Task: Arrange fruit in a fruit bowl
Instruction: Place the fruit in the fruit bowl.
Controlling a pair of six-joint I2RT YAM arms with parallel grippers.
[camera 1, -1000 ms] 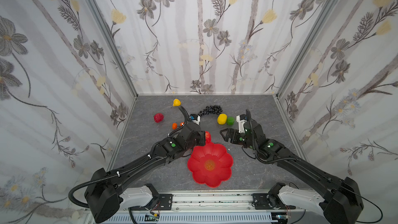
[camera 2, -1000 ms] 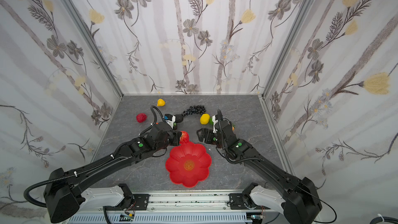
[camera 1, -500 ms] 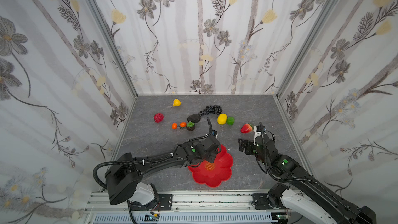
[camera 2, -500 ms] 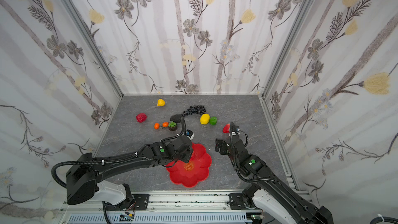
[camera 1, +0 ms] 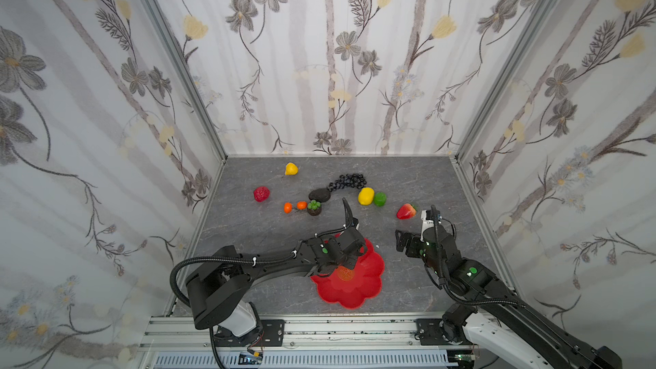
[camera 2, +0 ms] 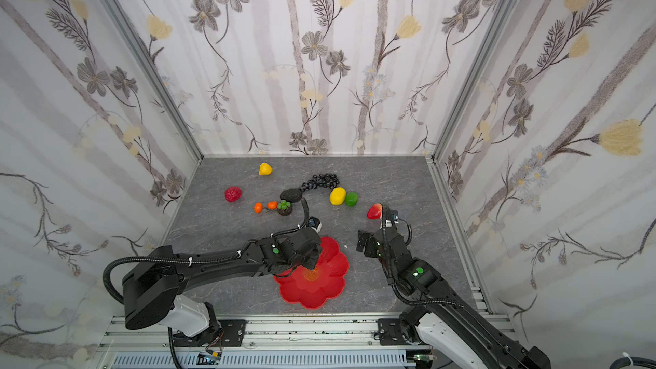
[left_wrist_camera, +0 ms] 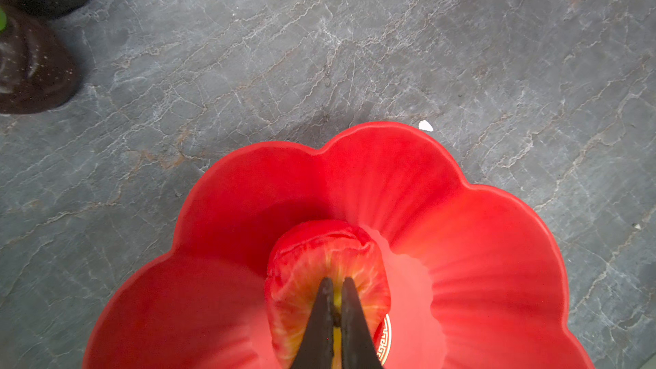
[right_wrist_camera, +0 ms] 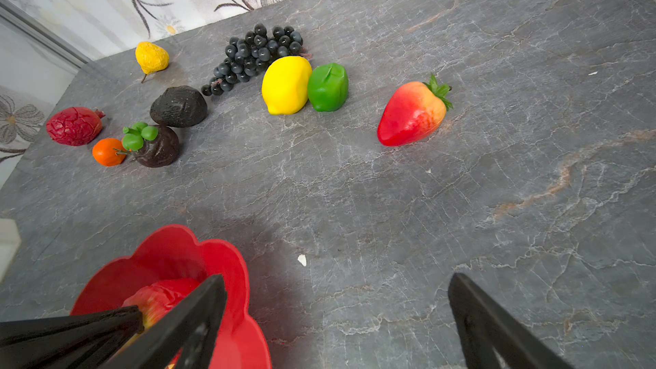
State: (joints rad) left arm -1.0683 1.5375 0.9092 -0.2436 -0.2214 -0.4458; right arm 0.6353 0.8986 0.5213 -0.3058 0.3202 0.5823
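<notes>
Fruit bowl (camera 1: pixel 360 287), red and petal-rimmed, sits on the grey desk (camera 1: pixel 248 232) towards the near edge, about midway across. We see the left tool (left_wrist_camera: pixel 335 283) closed on the red apple (left_wrist_camera: pixel 319 253), its two fingers pinched together in the stem hollow. The apple is over the bowl's middle, just beside the gold mark (left_wrist_camera: pixel 385 339); we cannot tell whether it touches the bowl's floor.

The right tool (right_wrist_camera: pixel 337 278) stands wide open and empty above bare desk, just right of the bowl.

All the other fruit lies farther back, outside the bowl. The strawberry (camera 1: pixel 405 211) is on the right, beyond the right tool. Left of it the lemon (camera 1: pixel 366 195) and the green fruit (camera 1: pixel 380 199) touch each other, with the dark grapes (camera 1: pixel 348 182) just behind them. The black avocado (camera 1: pixel 319 194) lies at the grapes' left end. In front of it is a dark fruit with green leaves (camera 1: pixel 314 207), with two tiny oranges (camera 1: pixel 301 205) to its left. A bumpy red fruit (camera 1: pixel 261 194) lies far left, and the yellow pear (camera 1: pixel 291 168) sits nearest the far wall.
</notes>
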